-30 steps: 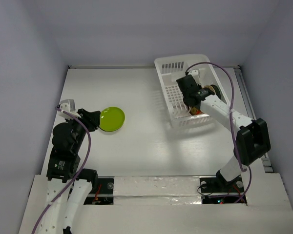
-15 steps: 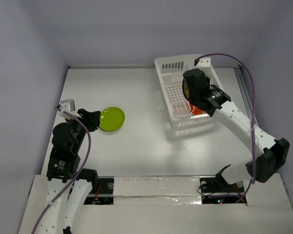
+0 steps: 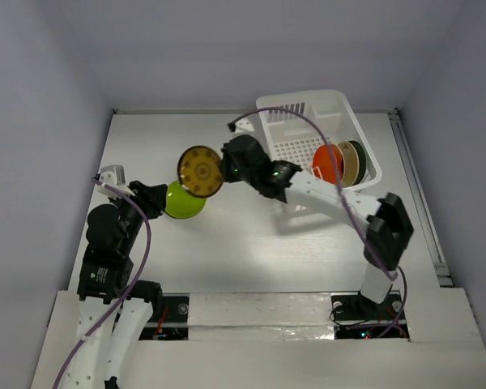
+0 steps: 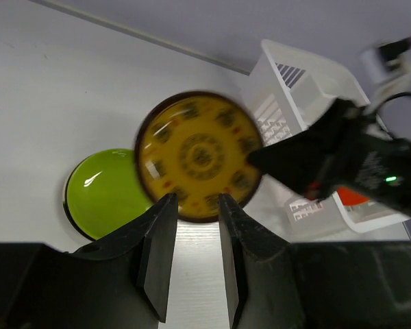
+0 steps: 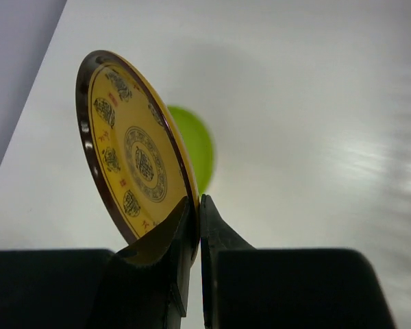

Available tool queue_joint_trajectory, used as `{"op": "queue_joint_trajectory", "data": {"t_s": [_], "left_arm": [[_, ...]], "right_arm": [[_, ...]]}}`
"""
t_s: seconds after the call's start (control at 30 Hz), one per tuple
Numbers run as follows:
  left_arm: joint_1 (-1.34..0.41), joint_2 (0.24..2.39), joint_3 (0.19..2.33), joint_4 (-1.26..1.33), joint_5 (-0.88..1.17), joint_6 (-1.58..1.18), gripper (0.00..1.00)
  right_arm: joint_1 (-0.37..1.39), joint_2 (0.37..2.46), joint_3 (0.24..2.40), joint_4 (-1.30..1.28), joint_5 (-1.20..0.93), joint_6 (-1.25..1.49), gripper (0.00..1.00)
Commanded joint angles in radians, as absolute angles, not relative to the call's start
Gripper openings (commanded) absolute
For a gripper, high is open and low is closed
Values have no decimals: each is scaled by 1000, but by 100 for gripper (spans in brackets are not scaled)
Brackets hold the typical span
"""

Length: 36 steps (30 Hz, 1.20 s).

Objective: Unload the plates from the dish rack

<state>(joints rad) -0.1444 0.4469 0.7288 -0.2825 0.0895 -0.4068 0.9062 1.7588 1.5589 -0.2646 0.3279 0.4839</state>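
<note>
The patterned yellow plate [image 3: 200, 171] hides part of the lime green plate [image 3: 181, 205].

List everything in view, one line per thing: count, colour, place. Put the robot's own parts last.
yellow plate: one, yellow with a dark rim and pattern, held on edge above the table between the rack and the green plate.
green plate: one, lime green, lying flat on the table, left of centre.
plates in the rack: at least three standing on edge, red-orange, beige and a dark one; exact count unclear.
dish rack: one, white, far right part of the table.
table: one, white.
right gripper: one, black, shut on the yellow plate's rim.
left gripper: one, black, near the green plate, fingers close together, holding nothing.
</note>
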Motion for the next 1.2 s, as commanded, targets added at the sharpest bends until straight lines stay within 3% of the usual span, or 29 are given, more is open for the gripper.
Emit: {"op": "queue_joint_trajectory", "data": {"t_s": [0.0, 0.3, 0.83, 0.9, 0.97, 1.17], "left_arm": [[-149, 434, 726, -244, 95, -416, 27], [-158, 428, 724, -245, 94, -417, 27], [-158, 430, 723, -245, 91, -419, 27], [-158, 430, 723, -245, 91, -419, 27], [-158, 430, 723, -245, 91, -419, 27], [-158, 428, 723, -244, 91, -419, 27]], "right_arm": [[940, 1867, 1670, -134, 135, 600, 0], [940, 2112, 1746, -91, 61, 752, 0], [940, 2134, 1670, -54, 147, 822, 18], [940, 2143, 1678, -77, 147, 816, 25], [940, 2145, 1677, -95, 163, 810, 25], [940, 2083, 1640, -121, 210, 769, 53]]}}
